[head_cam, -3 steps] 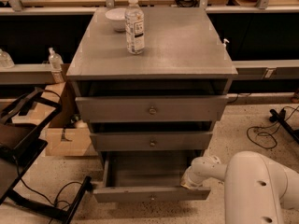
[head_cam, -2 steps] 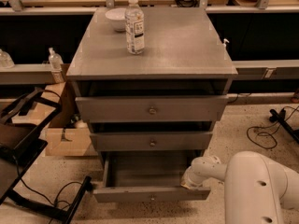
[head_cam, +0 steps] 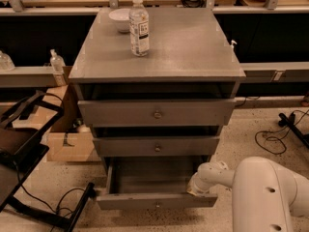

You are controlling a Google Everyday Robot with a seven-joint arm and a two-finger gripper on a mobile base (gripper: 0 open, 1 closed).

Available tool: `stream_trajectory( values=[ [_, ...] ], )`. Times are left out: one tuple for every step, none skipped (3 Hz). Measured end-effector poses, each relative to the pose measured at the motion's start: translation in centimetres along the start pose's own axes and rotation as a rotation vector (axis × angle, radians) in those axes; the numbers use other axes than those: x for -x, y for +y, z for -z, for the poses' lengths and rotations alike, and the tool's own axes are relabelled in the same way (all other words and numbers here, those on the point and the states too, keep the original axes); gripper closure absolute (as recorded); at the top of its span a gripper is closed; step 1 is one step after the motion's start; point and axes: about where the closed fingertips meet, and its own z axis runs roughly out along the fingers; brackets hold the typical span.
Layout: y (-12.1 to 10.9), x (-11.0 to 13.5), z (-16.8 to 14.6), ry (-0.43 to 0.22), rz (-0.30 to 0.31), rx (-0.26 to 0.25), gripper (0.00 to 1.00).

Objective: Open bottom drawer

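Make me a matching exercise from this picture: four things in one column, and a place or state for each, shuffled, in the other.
1 water bottle
2 bowl
3 bottom drawer
4 gripper

A pulled out
B at that drawer's right front corner
C upright on the cabinet top
D behind the bottle

Pairs: 1-C, 2-D, 3-A, 4-B

No readable text, number or brand anywhere. The water bottle on the cabinet top carries a label with a pale panel and dark print, but the characters cannot be made out. The gripper is at the right end of the pulled-out bottom drawer, unmarked.
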Motion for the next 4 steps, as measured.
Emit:
stream_trajectory(
  values=[
    [0.00,0.00,0.00,0.000,0.000,0.000,0.36],
    [0.04,0.04,-0.16,0.000,0.000,0.003,0.04],
    [-0.20,0.09,-0.19,0.000,0.000,0.003,0.00],
    [-0.19,0.09,-0.20,0.000,0.000,0.003,0.00]
  ],
)
